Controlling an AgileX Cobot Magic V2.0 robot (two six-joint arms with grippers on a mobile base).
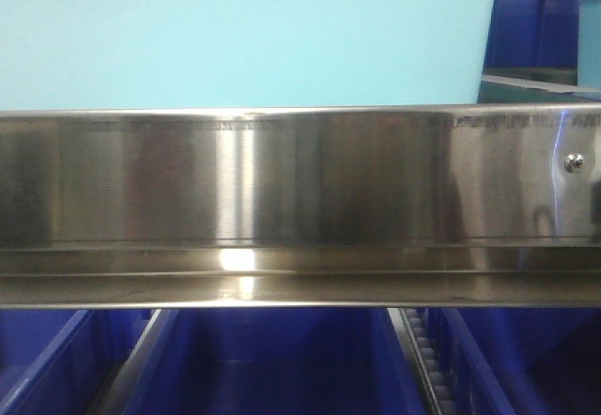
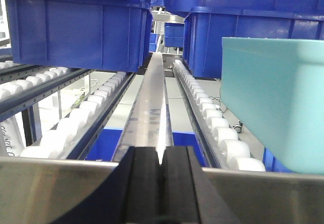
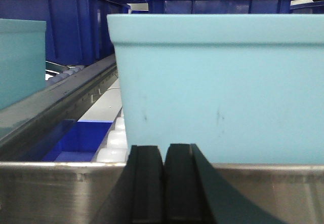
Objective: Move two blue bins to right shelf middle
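Well, in the front view a shiny steel rail [image 1: 300, 199] runs across, with a light blue bin [image 1: 244, 35] behind it and dark blue bins [image 1: 272, 363] below.

In the left wrist view, the left gripper [image 2: 162, 183] has its jaws pressed together, holding nothing. A light blue bin [image 2: 273, 102] sits on the white rollers [image 2: 212, 120], to its right. It stands upright and seems to stretch back along the rollers.

In the right wrist view, the right gripper [image 3: 163, 183] is squeezed together too, empty. One light blue bin [image 3: 217, 87] stands right ahead, flat side facing us. A second light blue bin [image 3: 20, 62] sits off to the left.

They look like hard, smooth plastic. I'd guess they are stiff, slippery on the sides, and roll easily. The top rim looks best to grab. I can't see inside.
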